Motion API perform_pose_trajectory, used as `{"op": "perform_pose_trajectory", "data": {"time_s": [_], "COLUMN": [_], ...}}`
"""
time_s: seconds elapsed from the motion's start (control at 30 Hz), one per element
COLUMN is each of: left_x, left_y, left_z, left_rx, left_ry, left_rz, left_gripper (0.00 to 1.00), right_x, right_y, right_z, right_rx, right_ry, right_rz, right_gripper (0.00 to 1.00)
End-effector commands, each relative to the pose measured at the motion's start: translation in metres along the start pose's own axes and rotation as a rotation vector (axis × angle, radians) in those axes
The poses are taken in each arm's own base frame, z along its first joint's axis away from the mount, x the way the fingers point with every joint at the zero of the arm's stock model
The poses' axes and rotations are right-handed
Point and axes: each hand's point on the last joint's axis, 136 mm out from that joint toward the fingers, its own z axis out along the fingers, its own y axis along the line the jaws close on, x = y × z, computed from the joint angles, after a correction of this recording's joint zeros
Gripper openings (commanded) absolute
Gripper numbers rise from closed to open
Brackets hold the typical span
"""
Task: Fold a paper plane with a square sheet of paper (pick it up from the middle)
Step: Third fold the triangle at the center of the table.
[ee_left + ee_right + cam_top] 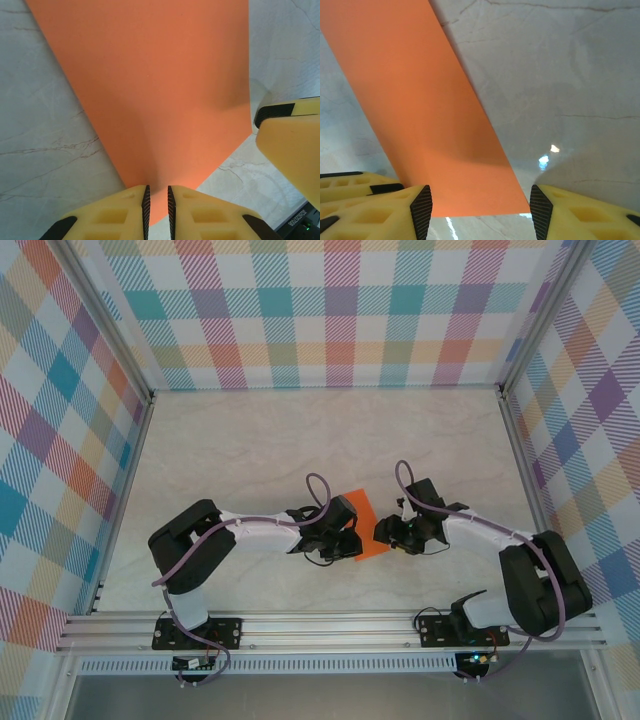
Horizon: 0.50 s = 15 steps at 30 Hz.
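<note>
Thin, floppy orange paper [160, 90] lies mostly on the counter [560, 75], one edge between the left jaws. The right jaws stand spread astride another edge. It looks light and easily creased, so hold it gently by the edges.

Left pincer [347, 541] and right pincer [385, 532] flank the square sheet of paper [362, 512] — mid-table.

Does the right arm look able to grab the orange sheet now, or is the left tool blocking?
Probably yes: the right tool is open, with an edge of the orange sheet lying inside its gap. The left tool is partly open around a different edge, clear of it.
</note>
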Motion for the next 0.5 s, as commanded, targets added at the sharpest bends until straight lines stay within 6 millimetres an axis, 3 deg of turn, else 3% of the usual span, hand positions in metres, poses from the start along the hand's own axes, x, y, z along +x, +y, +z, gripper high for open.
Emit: {"op": "perform_pose_trajectory", "data": {"time_s": [0.0,0.23,0.47], "left_x": [0.008,0.012,0.009], "left_y": [0.003,0.016,0.019], "left_z": [-0.001,0.006,0.003], "left_rx": [-0.021,-0.074,-0.112], "left_ry": [0.007,0.029,0.018], "left_rz": [0.021,0.043,0.063], "left_gripper": [0.19,0.18,0.17], "right_x": [-0.009,-0.004,0.001], "right_y": [0.013,0.021,0.028], "right_z": [0.001,0.004,-0.007], "right_rx": [-0.055,-0.112,-0.145], "right_ry": [-0.006,0.03,0.019], "right_rz": [-0.04,-0.047,-0.054], "right_gripper": [0.57,0.52,0.49]}}
